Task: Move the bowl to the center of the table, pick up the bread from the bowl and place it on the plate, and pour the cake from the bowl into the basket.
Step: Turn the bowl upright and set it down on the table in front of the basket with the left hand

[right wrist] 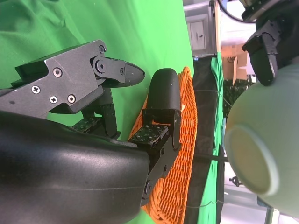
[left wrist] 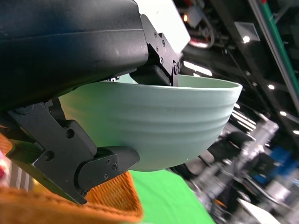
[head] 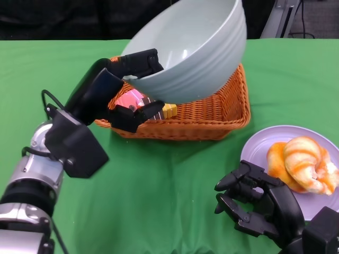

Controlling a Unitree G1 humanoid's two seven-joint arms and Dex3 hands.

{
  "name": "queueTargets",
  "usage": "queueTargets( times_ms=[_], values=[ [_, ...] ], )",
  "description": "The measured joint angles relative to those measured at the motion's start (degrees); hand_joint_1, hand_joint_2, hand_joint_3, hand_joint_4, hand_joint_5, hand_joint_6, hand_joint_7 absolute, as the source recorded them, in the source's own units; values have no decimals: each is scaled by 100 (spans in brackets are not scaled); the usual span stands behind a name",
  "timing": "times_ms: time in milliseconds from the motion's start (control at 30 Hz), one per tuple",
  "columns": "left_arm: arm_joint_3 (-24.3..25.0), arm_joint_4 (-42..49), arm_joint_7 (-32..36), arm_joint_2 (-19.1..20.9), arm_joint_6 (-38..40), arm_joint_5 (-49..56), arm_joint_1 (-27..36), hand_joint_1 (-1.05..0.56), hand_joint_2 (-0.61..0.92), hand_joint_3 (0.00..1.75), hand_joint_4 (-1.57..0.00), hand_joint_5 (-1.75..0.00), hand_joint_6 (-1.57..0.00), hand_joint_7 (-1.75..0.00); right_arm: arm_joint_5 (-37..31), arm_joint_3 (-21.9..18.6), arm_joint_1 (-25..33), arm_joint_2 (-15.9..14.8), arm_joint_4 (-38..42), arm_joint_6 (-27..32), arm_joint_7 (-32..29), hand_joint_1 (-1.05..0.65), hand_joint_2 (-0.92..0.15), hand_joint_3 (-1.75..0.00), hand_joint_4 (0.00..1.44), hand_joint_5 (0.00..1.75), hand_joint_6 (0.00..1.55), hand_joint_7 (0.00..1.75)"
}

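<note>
From the head view, the risk I see is the bowl point(head: 193, 50) slipping or swinging: my left hand point(head: 130, 87) holds it by the rim alone, tipped steeply over the basket point(head: 212, 114), so a loose pinch could drop it onto the cake point(head: 132, 100) already lying in the basket, or knock the basket itself. The bowl's inside looks empty, so I judge the pour done; setting the bowl down clear of the basket is what calls for care. My left forearm reaches up and forward, fingers over the rim and thumb under the wall. My right hand point(head: 254, 203) rests low beside the plate point(head: 262, 140), fingers curled and parted, holding nothing; the bread point(head: 302, 164) lies on the plate.

In the right wrist view, my right hand point(right wrist: 121, 116) has its fingers apart with green cloth and the basket point(right wrist: 180, 154) beyond them. The bowl point(right wrist: 261, 144) hangs well off, its foot facing this camera.

In the left wrist view, my left hand point(left wrist: 93, 107) clamps the bowl point(left wrist: 159, 126) wall between fingers inside and thumb outside, above the basket point(left wrist: 70, 203) edge; how deep the fingers reach inside I cannot tell
</note>
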Motion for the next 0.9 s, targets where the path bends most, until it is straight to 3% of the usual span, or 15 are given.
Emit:
queueTargets(
  times_ms=[200,400,633,900],
  values=[
    [-606,-155,2407,412,13,1791,12,-6,52,125,-72,-175,-65,-162,10,-2,-109,-4,1,3,22,-8,-67,-74,69,147,67,120],
    [-1404,-308,4573,925,178,2936,13,-6,45,129,-73,-175,-65,-161,9,-58,-284,-15,27,0,-7,-14,-63,-77,71,146,69,119],
    [-2147,-538,5950,1419,428,3471,104,-4,41,129,-74,-175,-64,-164,-229,-76,-305,-46,18,2,-260,-13,-65,-74,70,146,67,121],
    [-2654,-820,6772,1743,627,3689,388,-1,41,129,-73,-175,-62,-166,-203,-86,-306,-75,-126,104,-235,-11,-68,-69,69,145,69,115]
  ],
)
